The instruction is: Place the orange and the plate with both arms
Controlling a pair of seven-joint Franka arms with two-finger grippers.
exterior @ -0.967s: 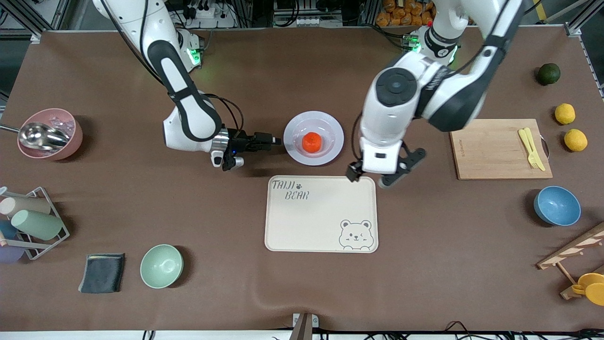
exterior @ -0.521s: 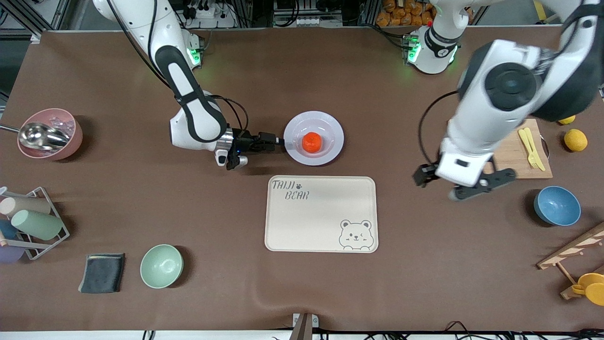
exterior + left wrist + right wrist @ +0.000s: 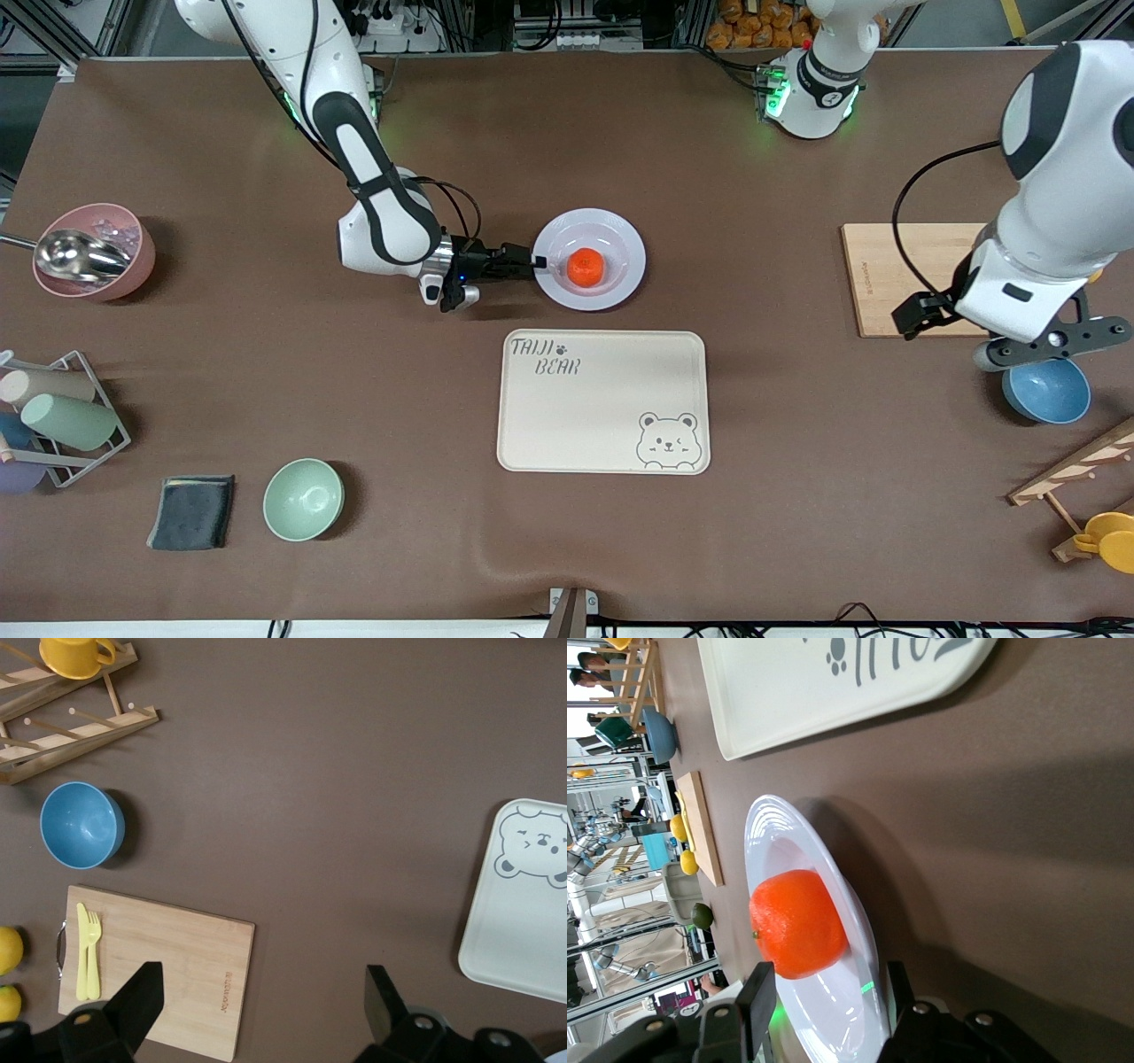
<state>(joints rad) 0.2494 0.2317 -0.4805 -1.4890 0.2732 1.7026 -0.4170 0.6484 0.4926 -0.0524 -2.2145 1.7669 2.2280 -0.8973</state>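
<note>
The right end effector (image 3: 535, 262) straddles, fingers not yet clamped, the rim of the round pale lavender plate (image 3: 620, 285) holding the small red-orange orange (image 3: 585, 267), while the left end effector (image 3: 1010, 330) hovers wide open over the edge of the wooden cutting board.

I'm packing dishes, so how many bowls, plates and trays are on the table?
Bowls: 3 (pink bowl, mint bowl, blue bowl)
Plates: 1
Trays: 1
Total: 5
</note>
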